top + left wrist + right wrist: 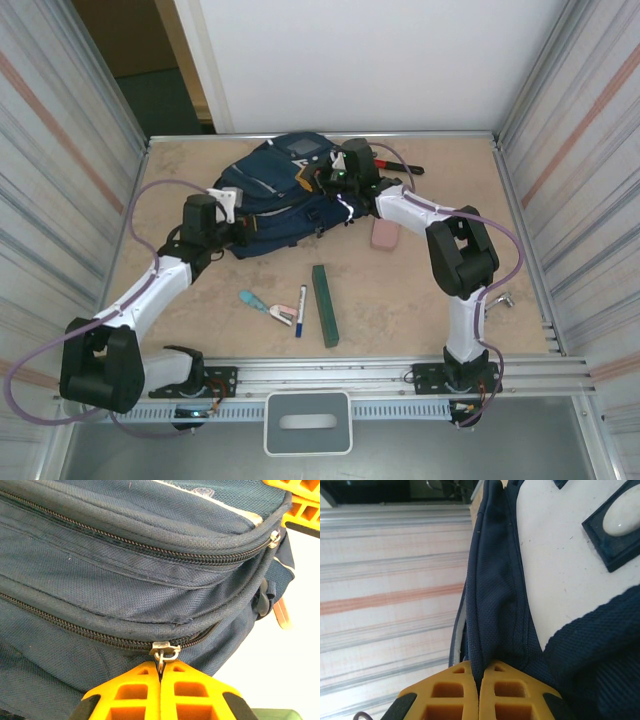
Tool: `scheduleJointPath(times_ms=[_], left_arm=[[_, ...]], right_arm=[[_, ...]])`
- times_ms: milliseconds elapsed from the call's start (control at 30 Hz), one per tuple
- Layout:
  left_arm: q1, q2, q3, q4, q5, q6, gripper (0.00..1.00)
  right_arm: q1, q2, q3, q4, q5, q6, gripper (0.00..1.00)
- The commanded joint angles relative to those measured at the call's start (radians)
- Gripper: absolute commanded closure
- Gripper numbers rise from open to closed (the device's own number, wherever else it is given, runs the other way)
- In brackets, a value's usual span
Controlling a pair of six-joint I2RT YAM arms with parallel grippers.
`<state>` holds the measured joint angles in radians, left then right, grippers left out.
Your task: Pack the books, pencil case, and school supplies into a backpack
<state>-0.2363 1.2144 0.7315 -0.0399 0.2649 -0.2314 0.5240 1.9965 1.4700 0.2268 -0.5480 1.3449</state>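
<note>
The left pincer (161, 672) is clamped on the small metal zipper pull (165, 651) of the large navy fabric backpack (285, 195), the toothed track (75, 630) running crosswise to it along the backpack's side, while the right pincer (480, 672) pinches fabric at the backpack's opposite edge.

Beige tabletop (420, 300). Navy backpack (285, 195) lies between left gripper (236, 218) and right gripper (340, 186). Pencil case (385, 234) near right gripper, screwdriver (395, 162) beyond it. Green block (324, 305), marker (300, 309), stapler (255, 301) lie base-side of left gripper.
</note>
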Motion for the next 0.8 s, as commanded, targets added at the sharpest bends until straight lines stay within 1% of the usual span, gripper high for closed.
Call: scheduleJointPath(times_ms=[0,100,167,267,367,433,500,567,700,767], left_arm=[[0.011,-0.005,-0.013,-0.011,-0.052,0.024,1.00],[0.011,-0.009,-0.021,-0.068,-0.198,0.046,1.00],[0.009,-0.012,-0.025,-0.091,-0.241,0.063,1.00],[0.001,-0.016,-0.043,-0.071,-0.179,0.055,1.00],[-0.028,-0.022,-0.069,-0.026,-0.117,0.026,1.00],[-0.035,-0.023,-0.075,0.003,-0.076,0.008,1.00],[-0.036,-0.023,-0.068,0.021,-0.034,-0.011,1.00],[-0.042,-0.030,-0.060,0.033,-0.001,-0.025,1.00],[-0.064,-0.054,-0.049,0.032,0.023,-0.037,1.00],[-0.070,-0.065,-0.049,0.019,0.020,-0.033,1.00]], right_arm=[[-0.020,-0.010,0.052,0.002,-0.070,-0.089,1.00],[-0.036,-0.008,0.067,-0.060,-0.087,-0.148,1.00],[-0.041,-0.004,0.070,-0.085,-0.093,-0.165,1.00],[-0.031,0.019,0.082,-0.081,-0.098,-0.165,1.00],[-0.021,0.054,0.121,-0.094,-0.117,-0.165,0.99],[-0.022,0.071,0.147,-0.136,-0.123,-0.225,0.93],[-0.032,0.069,0.158,-0.203,-0.122,-0.285,0.84],[-0.053,0.045,0.143,-0.289,-0.105,-0.368,0.71],[-0.096,-0.089,0.005,-0.428,-0.020,-0.546,0.47],[-0.093,-0.176,-0.096,-0.483,0.055,-0.615,0.40]])
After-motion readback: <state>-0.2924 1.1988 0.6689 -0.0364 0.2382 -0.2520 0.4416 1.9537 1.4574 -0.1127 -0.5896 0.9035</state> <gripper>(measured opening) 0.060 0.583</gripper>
